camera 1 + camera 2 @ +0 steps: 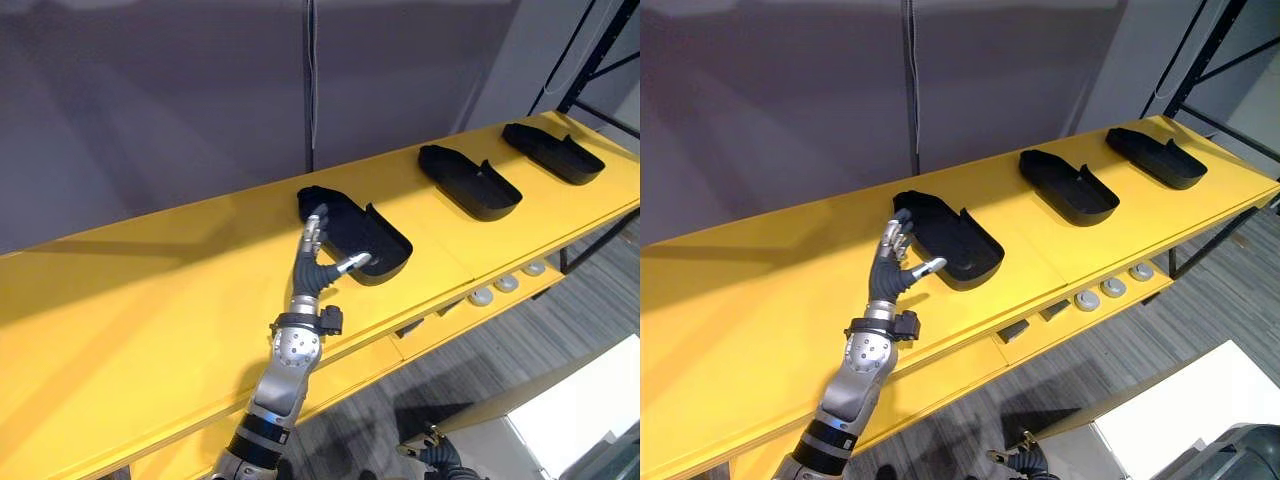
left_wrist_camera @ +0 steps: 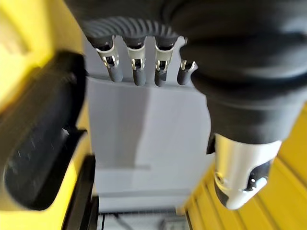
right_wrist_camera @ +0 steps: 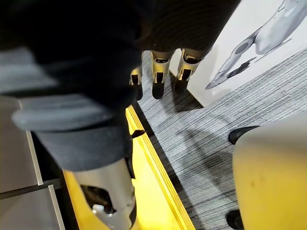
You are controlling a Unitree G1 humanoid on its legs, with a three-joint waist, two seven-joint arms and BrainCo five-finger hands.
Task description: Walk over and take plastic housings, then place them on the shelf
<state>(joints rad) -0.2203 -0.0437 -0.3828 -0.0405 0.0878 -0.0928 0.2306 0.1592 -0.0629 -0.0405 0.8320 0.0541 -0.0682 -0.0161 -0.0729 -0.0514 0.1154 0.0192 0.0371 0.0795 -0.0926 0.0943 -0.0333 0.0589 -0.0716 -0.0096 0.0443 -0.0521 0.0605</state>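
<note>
Plastic housings, three black ones, sit in a row on the yellow shelf [image 1: 150, 300]: nearest housing [image 1: 355, 237], middle housing [image 1: 470, 182], far housing [image 1: 553, 152]. The left robot hand [image 1: 312, 270] is spread open beside the nearest housing, thumb at its rim, though actual contact is hard to judge. The right robot hand [image 3: 157, 76] hangs relaxed and empty over the grey floor [image 3: 201, 143].

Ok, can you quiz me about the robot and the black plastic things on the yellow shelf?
1. How many black housings lie on the yellow shelf?
2. True or false: the left hand holds the nearest housing up in the air.
3. Which hand hangs low, near the floor? A) left B) right

Key
1. Three: the nearest, the middle housing and the far housing.
2. False: it lies on the shelf, with the open hand beside its long side.
3. B, the right hand.
</note>
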